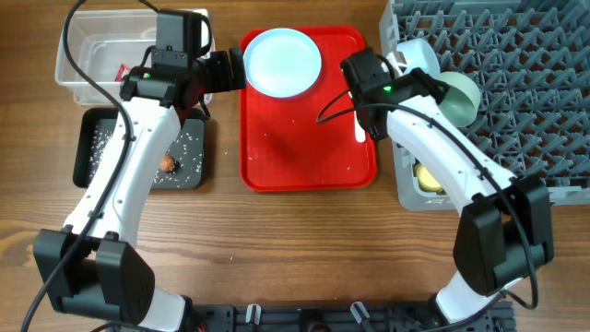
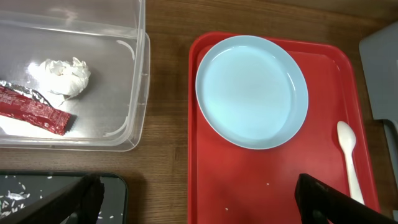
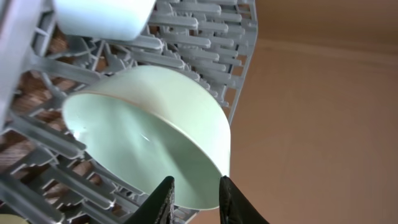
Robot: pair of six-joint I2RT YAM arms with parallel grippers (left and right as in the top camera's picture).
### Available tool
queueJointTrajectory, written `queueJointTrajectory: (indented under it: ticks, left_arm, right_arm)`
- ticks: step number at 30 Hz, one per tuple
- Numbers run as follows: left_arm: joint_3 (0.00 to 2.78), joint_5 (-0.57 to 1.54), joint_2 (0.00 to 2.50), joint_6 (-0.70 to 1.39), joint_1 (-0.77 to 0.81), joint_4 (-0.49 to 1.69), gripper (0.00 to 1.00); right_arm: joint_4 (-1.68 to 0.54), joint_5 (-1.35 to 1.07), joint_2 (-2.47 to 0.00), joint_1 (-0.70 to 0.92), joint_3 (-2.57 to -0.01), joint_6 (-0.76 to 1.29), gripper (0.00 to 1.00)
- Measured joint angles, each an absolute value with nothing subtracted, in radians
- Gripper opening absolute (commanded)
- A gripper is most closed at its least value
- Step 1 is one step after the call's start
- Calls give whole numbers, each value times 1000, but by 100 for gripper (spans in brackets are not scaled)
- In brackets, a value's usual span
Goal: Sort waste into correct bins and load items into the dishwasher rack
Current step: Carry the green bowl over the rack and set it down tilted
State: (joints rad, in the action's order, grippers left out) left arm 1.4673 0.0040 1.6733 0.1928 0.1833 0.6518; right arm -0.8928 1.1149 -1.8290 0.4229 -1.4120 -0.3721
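Observation:
A pale blue plate (image 1: 281, 60) (image 2: 252, 90) lies on the red serving tray (image 1: 304, 161), with a white spoon (image 2: 347, 155) beside it. My left gripper (image 1: 230, 72) (image 2: 199, 205) hangs wide open near the plate's left edge, holding nothing. My right gripper (image 1: 438, 85) (image 3: 194, 199) is at the dishwasher rack (image 1: 516, 83). Its fingers stand a little apart on either side of the rim of the mint-green bowl (image 1: 466, 100) (image 3: 143, 137), which leans among the pegs. A pale blue bowl (image 1: 415, 55) (image 3: 102, 15) sits behind it. A yellow cup (image 1: 429, 177) is in the rack's side compartment.
The clear tub (image 1: 101, 46) at the far left holds a red wrapper (image 2: 34, 111) and a white tissue ball (image 2: 61, 76). The black tray (image 1: 184, 171) in front of it holds rice grains (image 1: 101, 148) and a brown lump (image 1: 167, 163). A few rice grains lie on the red tray.

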Motion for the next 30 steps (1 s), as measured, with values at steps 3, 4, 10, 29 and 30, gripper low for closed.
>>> queueJointTrajectory:
  ticks: [3, 4, 10, 29, 30]
  left_arm:
    - [1467, 4, 1673, 193, 183, 652, 100]
    - [1467, 4, 1673, 193, 183, 652, 100]
    - [1467, 4, 1673, 192, 183, 652, 100]
    - [1467, 4, 1673, 192, 183, 652, 100]
    - [1467, 4, 1673, 192, 183, 652, 100]
  right_arm:
    - [-892, 1113, -1829, 446, -1412, -372, 25]
    - [-891, 1111, -1829, 455, -1412, -370, 25]
    - [-845, 1087, -1784, 469, -1413, -270, 72]
    - [-696, -30, -1486, -142, -1431, -51, 47]
    - [-694, -65, -1491, -158, -1431, -50, 42]
